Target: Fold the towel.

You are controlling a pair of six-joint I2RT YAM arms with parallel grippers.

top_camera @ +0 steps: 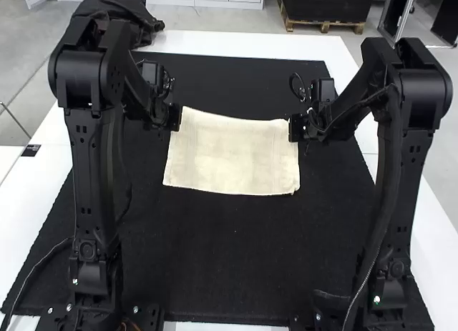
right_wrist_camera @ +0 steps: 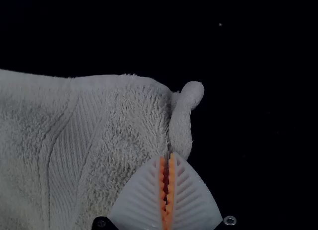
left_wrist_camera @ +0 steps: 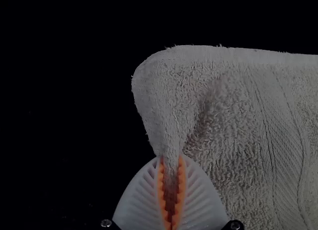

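Observation:
In the high view, my left gripper (top_camera: 174,121) is at the cream towel's far left corner, and my right gripper (top_camera: 295,128) is at its far right corner. The towel (top_camera: 232,156) stretches between them as a wide rectangle, its far edge sagging slightly. The left wrist view has the left gripper (left_wrist_camera: 170,163) shut on a pinched corner of the towel (left_wrist_camera: 238,125). In the right wrist view the right gripper (right_wrist_camera: 167,158) is shut on the towel (right_wrist_camera: 114,125) near a corner, with a small rolled bit of edge standing out past the fingertips.
A black mat (top_camera: 229,259) covers most of the white table (top_camera: 250,43). Dark fabric (top_camera: 118,13) lies bunched at the far left edge. The two arms rise on either side of the towel.

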